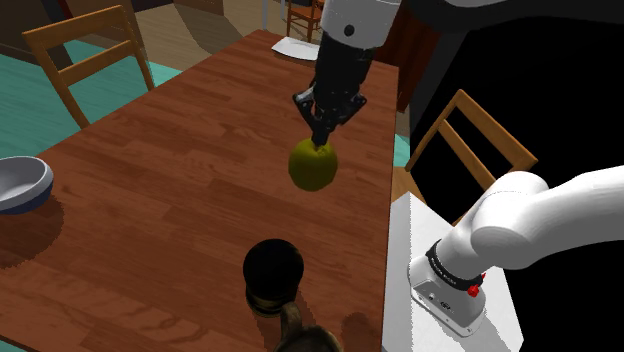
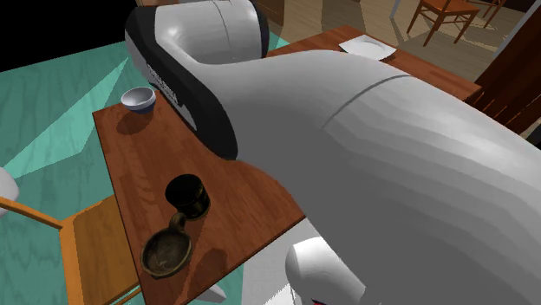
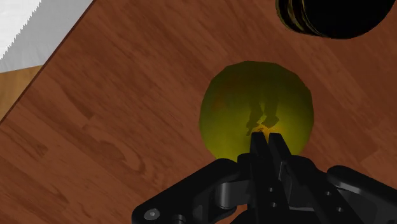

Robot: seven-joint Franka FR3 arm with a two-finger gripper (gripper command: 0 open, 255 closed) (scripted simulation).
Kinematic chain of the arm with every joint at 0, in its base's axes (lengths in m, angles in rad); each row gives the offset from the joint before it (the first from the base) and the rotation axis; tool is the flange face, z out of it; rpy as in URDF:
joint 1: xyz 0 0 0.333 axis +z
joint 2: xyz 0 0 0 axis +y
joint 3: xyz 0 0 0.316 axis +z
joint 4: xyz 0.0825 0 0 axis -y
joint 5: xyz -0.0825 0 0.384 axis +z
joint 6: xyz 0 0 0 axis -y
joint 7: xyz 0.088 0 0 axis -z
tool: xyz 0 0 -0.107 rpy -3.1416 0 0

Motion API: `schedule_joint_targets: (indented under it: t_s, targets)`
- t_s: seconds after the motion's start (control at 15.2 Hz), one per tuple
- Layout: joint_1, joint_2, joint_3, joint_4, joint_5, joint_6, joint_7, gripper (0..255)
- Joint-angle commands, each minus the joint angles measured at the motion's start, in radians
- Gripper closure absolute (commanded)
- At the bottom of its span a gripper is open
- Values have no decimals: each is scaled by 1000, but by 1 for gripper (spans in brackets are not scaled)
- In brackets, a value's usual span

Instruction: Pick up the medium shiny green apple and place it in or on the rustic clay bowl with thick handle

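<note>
Shoulder view: yellow-green apple [image 1: 312, 168] directly below tool [image 1: 321, 138], tight in its grip.

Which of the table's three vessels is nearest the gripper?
The black one, just past the held apple; the brown handled bowl lies beyond it, the pale bowl far off.

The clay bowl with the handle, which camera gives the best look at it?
The second exterior view: the brown bowl shows whole there, rim, hollow and handle, beside the black cup. The shoulder view cuts the bowl off at the picture's bottom edge, leaving the handle and some rim. The wrist view faces the apple instead.
</note>
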State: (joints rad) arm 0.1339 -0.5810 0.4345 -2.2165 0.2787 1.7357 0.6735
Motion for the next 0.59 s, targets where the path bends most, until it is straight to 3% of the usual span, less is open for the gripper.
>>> schedule_joint_targets:
  t_s: [0.0, 0.53]
  targets:
    - [20, -34, 21, 7, 20, -34, 40, 255]
    - [82, -88, 138, 76, 94, -114, 218, 255]
